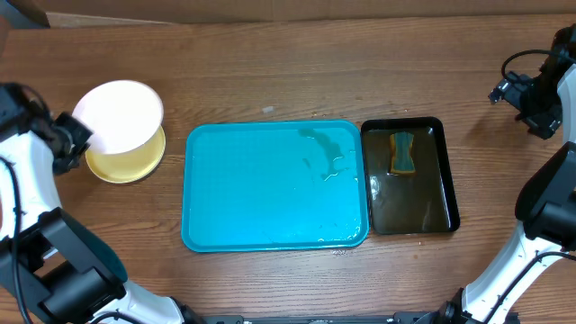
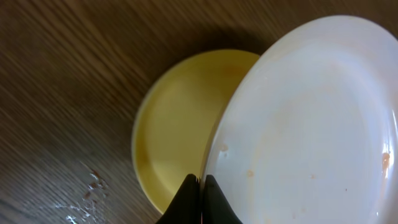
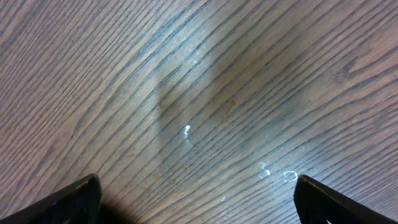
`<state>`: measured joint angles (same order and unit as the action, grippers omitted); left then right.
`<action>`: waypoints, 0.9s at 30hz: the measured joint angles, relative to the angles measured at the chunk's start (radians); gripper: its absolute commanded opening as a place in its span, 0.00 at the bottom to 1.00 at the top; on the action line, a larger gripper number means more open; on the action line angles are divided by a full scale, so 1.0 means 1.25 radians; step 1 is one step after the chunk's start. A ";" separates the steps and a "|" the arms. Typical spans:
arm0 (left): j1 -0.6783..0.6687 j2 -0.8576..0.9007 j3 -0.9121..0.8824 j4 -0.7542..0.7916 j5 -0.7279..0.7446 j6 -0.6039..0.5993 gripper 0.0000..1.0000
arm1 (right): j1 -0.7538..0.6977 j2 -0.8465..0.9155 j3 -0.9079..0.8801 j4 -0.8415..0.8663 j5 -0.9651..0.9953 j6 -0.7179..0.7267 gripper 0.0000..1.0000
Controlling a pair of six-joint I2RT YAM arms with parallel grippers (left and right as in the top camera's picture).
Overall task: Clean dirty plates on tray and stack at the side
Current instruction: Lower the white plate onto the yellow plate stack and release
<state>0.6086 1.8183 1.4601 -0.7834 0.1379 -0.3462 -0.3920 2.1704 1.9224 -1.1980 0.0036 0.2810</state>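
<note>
your left fingers [image 2: 183,202] are pinched shut on the near rim of a white plate [image 2: 311,124], at the left end of the table [image 1: 270,81], well left of the turquoise tray [image 1: 252,189]. the white plate partly covers a pale yellow plate [image 2: 174,124] that lies flat on the wood beneath it; from above the white one sits shifted toward the far side and the left, so the yellow rim shows along its near and right edge. you cannot tell whether the two plates touch. in the left wrist view, faint orange marks [image 2: 385,160] show on the white plate's face near its right edge, with paler specks closer to the fingers. the tray lies in the middle of the table, with wet streaks [image 1: 328,157] toward its far right corner. just beside its right edge sits a narrow black tray [image 1: 447,180] with a sponge [image 1: 403,153] in its far half. your right fingers [image 3: 68,205] are spread wide with nothing between them, over bare wood near the far right of the table, where a few water drops [image 3: 186,130] glisten.
</note>
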 measured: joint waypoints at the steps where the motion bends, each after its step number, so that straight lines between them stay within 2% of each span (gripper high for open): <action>1: 0.009 0.000 -0.012 0.013 0.000 -0.001 0.04 | 0.000 0.000 0.000 0.000 0.000 0.000 1.00; 9: 0.021 0.000 -0.107 0.107 -0.003 -0.014 0.06 | 0.000 0.000 0.000 0.000 0.000 0.000 1.00; 11: 0.021 0.000 -0.113 0.115 -0.011 -0.015 0.20 | 0.000 0.000 0.000 0.000 0.000 0.000 1.00; 13: 0.021 0.000 -0.113 0.122 -0.018 -0.014 0.48 | 0.000 0.000 0.000 0.000 0.000 0.000 1.00; 14: 0.021 0.000 -0.113 0.122 -0.018 -0.014 0.56 | 0.000 0.000 0.000 0.000 0.000 0.000 1.00; 19: 0.021 0.000 -0.113 0.123 0.040 0.000 0.64 | 0.000 0.000 0.000 0.000 0.000 0.000 1.00; 24: 0.003 0.000 -0.113 0.143 0.251 0.110 0.73 | 0.000 0.000 0.000 0.000 0.000 0.000 1.00; 25: -0.005 0.000 -0.113 0.147 0.279 0.125 0.78 | 0.000 0.000 0.000 0.000 0.000 0.000 1.00; 27: -0.031 0.000 -0.112 0.166 0.327 0.158 1.00 | 0.000 0.000 0.000 0.000 0.000 0.000 1.00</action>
<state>0.5705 1.8183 1.3205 -0.5755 0.5468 -0.1490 -0.3920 2.1704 1.9224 -1.1980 0.0032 0.2810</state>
